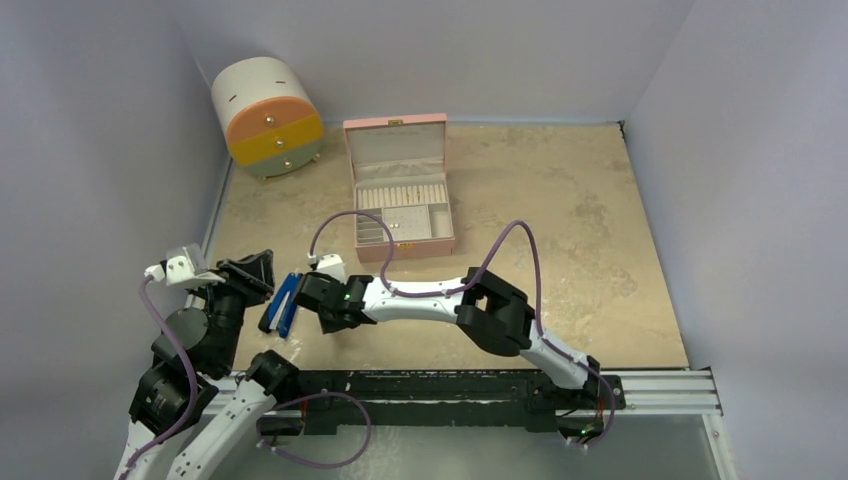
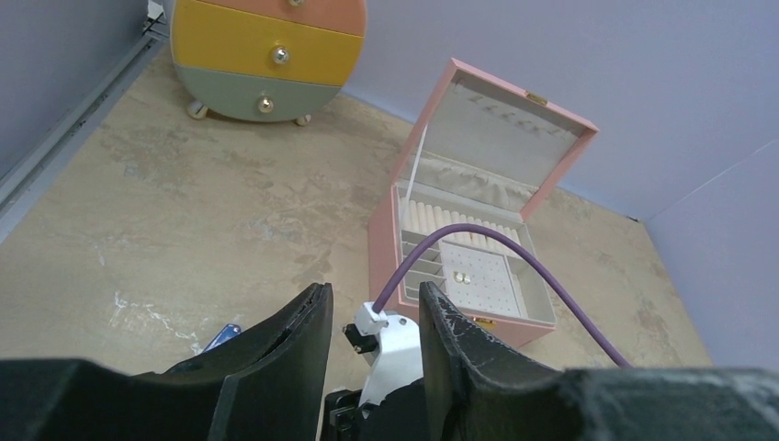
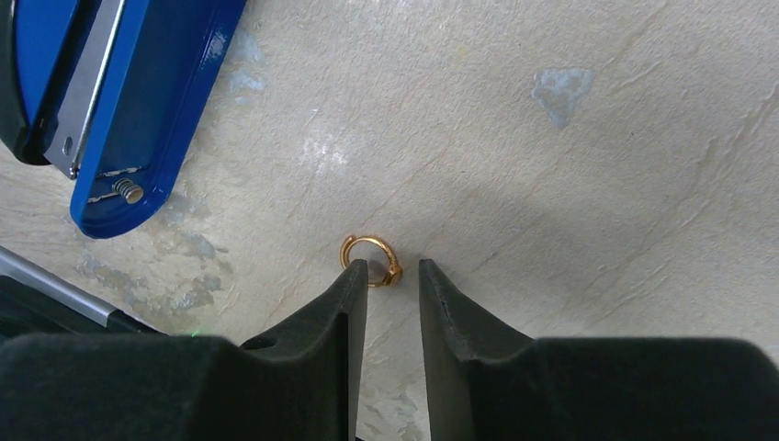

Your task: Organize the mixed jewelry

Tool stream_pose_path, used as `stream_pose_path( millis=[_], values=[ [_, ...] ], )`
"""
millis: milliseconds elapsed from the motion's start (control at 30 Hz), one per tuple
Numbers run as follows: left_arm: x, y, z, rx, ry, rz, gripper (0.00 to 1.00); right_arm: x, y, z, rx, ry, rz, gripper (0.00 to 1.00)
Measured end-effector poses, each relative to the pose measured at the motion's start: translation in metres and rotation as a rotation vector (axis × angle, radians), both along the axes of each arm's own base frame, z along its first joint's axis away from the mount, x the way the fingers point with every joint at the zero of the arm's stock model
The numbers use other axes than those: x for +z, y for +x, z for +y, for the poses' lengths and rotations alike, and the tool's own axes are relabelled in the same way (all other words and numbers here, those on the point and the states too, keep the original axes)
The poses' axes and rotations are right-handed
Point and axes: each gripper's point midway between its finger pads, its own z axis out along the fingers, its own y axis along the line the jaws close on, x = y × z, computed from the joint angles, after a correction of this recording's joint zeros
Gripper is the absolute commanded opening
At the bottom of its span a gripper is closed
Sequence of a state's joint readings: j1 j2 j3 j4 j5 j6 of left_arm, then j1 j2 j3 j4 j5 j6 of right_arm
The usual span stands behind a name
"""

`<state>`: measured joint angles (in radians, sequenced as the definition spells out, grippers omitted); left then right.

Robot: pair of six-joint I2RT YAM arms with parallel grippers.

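Partly done, I judge: two gold studs (image 2: 464,276) sit in the open pink jewelry box (image 2: 379,257), while a gold ring (image 3: 390,269) lies on the table (image 3: 570,184). The right gripper (image 3: 393,266) has narrow jaws straddling the ring's beaded end, not clamped. The ring lies flat and near-round, with no real long axis, its hoop bulging ahead of the tips. The left gripper (image 2: 375,292) has parted, empty jaws.

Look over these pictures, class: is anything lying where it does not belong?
Yes. One gold ring lies loose on the table near the blue tool, outside the open pink box. The right gripper is at it, jaws apart.
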<state>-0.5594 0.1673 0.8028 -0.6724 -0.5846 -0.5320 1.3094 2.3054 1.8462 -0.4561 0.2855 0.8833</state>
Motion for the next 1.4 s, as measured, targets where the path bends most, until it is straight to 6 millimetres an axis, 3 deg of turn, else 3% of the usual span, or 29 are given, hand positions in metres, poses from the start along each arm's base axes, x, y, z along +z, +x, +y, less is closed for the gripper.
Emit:
stream_pose_path(
  millis=[400,667,767,867,933,967,1200,1400],
  values=[
    [0.000,0.000,0.000,0.002,-0.004,-0.002,0.40,-0.002,0.000,-0.002,-0.006,-0.040,-0.036,0.21],
    [0.001,0.000,0.001,0.008,-0.008,-0.003,0.40,-0.003,0.001,-0.008,-0.012,-0.080,-0.073,0.09],
    [0.001,0.000,0.001,0.009,-0.008,-0.003,0.40,-0.003,0.001,-0.010,-0.016,-0.093,-0.087,0.00],
    [0.000,0.000,0.002,0.009,-0.008,-0.002,0.40,-0.003,0.001,-0.014,-0.024,-0.108,-0.099,0.00],
    [0.000,0.000,0.001,0.009,-0.008,-0.002,0.40,-0.003,0.000,-0.022,-0.033,-0.123,-0.105,0.00],
    [0.000,0.000,0.001,0.009,-0.007,0.000,0.40,-0.003,-0.002,-0.038,-0.042,-0.158,-0.104,0.00],
    [-0.010,0.012,-0.008,0.004,0.022,0.066,0.40,-0.001,-0.008,-0.087,-0.058,-0.240,-0.112,0.00],
    [-0.022,0.024,-0.030,-0.059,0.016,0.142,0.40,0.020,-0.006,-0.129,-0.090,-0.272,-0.156,0.00]
  ],
)
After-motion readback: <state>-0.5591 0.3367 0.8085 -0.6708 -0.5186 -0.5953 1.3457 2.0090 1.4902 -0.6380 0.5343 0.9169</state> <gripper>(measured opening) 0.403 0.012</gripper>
